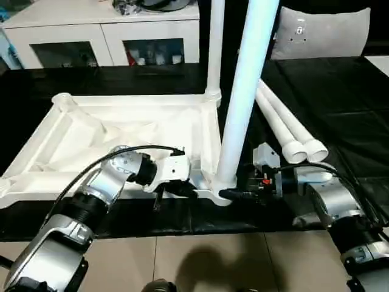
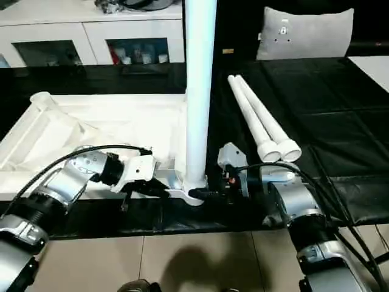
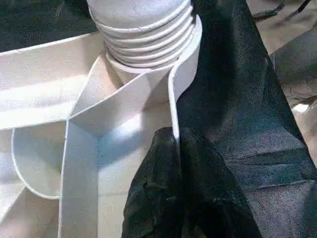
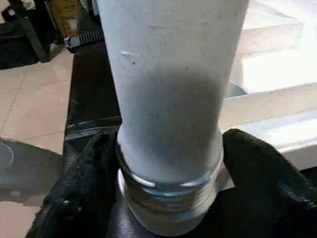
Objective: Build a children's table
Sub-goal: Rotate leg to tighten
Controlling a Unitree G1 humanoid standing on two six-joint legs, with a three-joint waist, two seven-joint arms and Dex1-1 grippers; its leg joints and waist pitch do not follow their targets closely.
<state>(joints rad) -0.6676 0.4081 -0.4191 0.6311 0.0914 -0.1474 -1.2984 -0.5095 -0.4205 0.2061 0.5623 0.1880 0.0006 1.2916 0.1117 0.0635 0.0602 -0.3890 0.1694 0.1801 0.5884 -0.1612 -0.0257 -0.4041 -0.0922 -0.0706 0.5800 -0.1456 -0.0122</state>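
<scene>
The white plastic ribbed tabletop [image 1: 121,131] lies upside down on black cloth [image 1: 340,109]. The right gripper [image 4: 168,193] fingers clasp the upright white tube leg [image 1: 243,91] at the near corner socket; the left gripper [image 1: 182,188] fingers are together on the rim.

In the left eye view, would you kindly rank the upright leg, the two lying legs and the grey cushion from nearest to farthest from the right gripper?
1. Upright leg, at the right gripper.
2. Lying legs, on the black cloth behind it.
3. Grey cushion, far back right.

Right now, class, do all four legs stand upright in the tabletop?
No: two legs lie side by side on the black cloth beside the tabletop.
</scene>
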